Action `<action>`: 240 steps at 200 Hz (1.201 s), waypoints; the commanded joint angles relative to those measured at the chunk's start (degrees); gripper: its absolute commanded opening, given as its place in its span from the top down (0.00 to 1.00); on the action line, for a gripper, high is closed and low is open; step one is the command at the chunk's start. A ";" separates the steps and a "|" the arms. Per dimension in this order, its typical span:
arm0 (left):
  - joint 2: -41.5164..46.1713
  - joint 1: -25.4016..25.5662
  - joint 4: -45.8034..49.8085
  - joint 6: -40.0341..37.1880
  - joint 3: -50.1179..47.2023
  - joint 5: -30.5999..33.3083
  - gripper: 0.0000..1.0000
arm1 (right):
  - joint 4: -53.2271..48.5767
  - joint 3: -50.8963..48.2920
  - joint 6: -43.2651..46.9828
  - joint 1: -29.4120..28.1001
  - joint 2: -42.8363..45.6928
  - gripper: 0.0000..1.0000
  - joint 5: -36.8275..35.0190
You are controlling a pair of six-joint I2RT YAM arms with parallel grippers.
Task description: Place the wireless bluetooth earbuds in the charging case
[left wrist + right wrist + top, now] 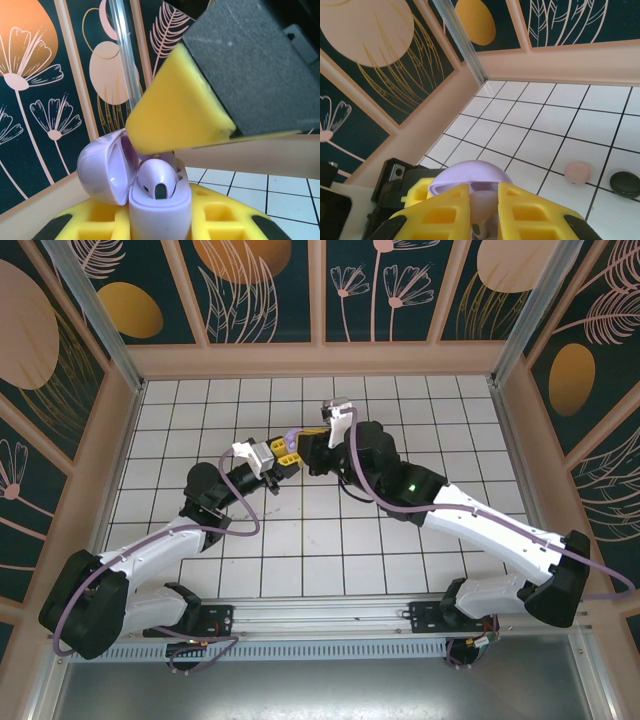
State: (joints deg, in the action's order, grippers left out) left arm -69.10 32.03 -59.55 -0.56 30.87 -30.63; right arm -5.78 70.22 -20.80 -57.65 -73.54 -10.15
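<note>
My left gripper [283,456] is shut on the body of an open lilac charging case [159,212], held upright above the tiles between its yellow fingers [220,215]. The lid [102,167] hangs open to the left. One lilac earbud [156,181] sits in the case's near slot. My right gripper [306,448] reaches over the case from the other side, one of its yellow fingers [175,112] just above the seated bud. In the right wrist view a pale lilac earbud [485,205] shows between the fingers of my right gripper [485,212], just below the lid [470,172].
A small round pink case [577,172] and a round black case [625,184] lie on the white tiled floor [535,125] beyond the grippers. Peach walls with dark floral panels [320,290] enclose the floor on three sides.
</note>
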 commanded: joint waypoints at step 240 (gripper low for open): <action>-4.04 0.40 -0.57 -3.46 0.56 -0.42 1.00 | -27.05 24.88 -2.58 12.61 -16.31 0.90 22.63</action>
State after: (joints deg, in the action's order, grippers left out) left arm -72.47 32.05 -59.11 -2.37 30.76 -30.87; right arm -29.08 93.78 -23.11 -45.01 -90.80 6.92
